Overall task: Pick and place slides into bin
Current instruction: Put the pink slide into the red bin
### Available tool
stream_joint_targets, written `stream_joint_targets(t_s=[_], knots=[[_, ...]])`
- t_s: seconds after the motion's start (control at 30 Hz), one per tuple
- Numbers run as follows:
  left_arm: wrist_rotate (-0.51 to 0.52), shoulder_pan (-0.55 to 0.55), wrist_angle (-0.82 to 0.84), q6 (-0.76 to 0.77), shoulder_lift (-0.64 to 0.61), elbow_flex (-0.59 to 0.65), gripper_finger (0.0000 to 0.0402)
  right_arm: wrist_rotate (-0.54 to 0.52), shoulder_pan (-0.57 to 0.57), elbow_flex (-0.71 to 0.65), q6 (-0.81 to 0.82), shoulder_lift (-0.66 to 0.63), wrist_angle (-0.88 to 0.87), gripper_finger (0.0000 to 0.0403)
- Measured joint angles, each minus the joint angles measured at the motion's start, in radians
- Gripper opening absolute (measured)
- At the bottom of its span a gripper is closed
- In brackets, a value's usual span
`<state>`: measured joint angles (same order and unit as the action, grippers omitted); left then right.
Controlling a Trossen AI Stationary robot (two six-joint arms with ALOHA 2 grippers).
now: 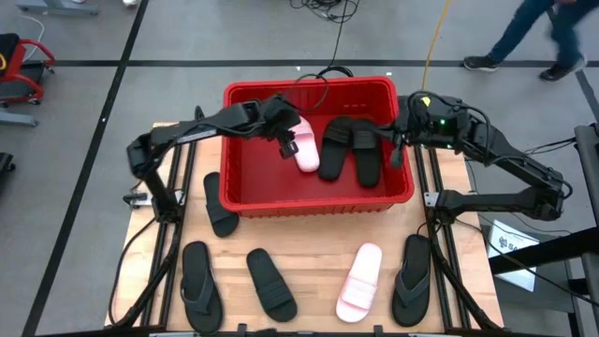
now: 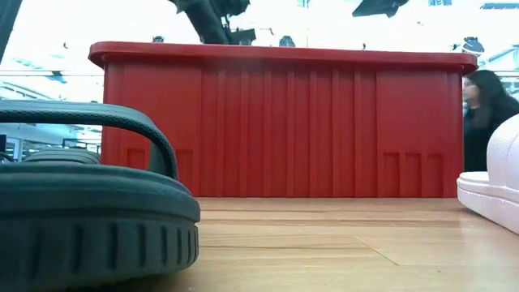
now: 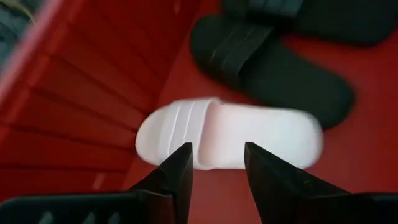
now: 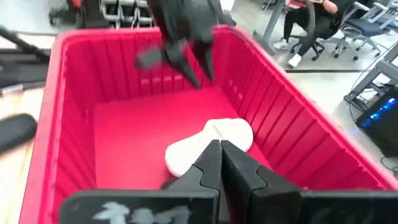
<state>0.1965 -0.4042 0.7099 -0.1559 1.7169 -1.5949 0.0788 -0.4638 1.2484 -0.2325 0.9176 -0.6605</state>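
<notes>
Glossy ribbed red plastic bin (image 1: 245, 201), matt rubbery black slides (image 1: 271, 284), pale grained wooden table (image 1: 309, 267).

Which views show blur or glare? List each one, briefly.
Low view: the near black slide is out of focus, and the bright background above the bin is washed out. Left wrist view: the pink slide is smeared. Right wrist view: the left gripper is motion-blurred.

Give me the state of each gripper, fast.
Left gripper: open, empty, above the pink slide lying in the red bin.
Right gripper: shut, holding nothing, over the bin's right end.
</notes>
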Motion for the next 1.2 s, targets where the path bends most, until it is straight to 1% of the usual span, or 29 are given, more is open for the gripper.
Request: stream_joint_targets(t_s=[0.2,0.3,0.37,0.43,0.5,0.6,0.73,0.83,0.97,1.1,1.2], knots=[[0.116,0.131,0.0,0.085,-0.1,0.0,0.014,0.014,0.001,0.0,-0.098,-0.055,-0.14,0.0],[0.188,0.215,0.004,0.115,-0.124,0.0,0.014,0.104,0.001,0.0,-0.145,-0.08,-0.201,0.0],[0.234,0.267,0.003,0.15,-0.128,0.0,0.014,0.2,0.001,0.0,-0.18,-0.095,-0.246,0.0],[0.254,0.315,-0.004,0.187,-0.129,0.0,0.014,0.29,0.001,0.0,-0.203,-0.11,-0.295,0.0],[0.258,0.355,-0.009,0.232,-0.13,0.0,0.014,0.338,0.003,0.0,-0.207,-0.121,-0.357,0.0],[0.258,0.413,-0.009,0.294,-0.13,0.0,0.014,0.371,0.033,0.0,-0.205,-0.136,-0.474,0.0],[0.262,0.488,-0.018,0.335,-0.13,0.0,0.014,0.384,0.12,0.0,-0.118,-0.151,-0.573,0.0],[0.303,0.545,-0.021,0.342,-0.137,0.0,0.014,0.424,0.204,0.0,-0.024,-0.152,-0.581,0.0],[0.33,0.607,-0.02,0.343,-0.146,0.0,0.014,0.421,0.332,0.0,0.103,-0.132,-0.539,0.0],[0.335,0.659,-0.016,0.343,-0.156,0.001,0.014,0.422,0.484,-0.019,0.211,-0.083,-0.439,0.0],[0.373,0.693,-0.018,0.345,-0.159,0.0,0.014,0.42,0.606,-0.052,0.272,-0.035,-0.36,0.0]])
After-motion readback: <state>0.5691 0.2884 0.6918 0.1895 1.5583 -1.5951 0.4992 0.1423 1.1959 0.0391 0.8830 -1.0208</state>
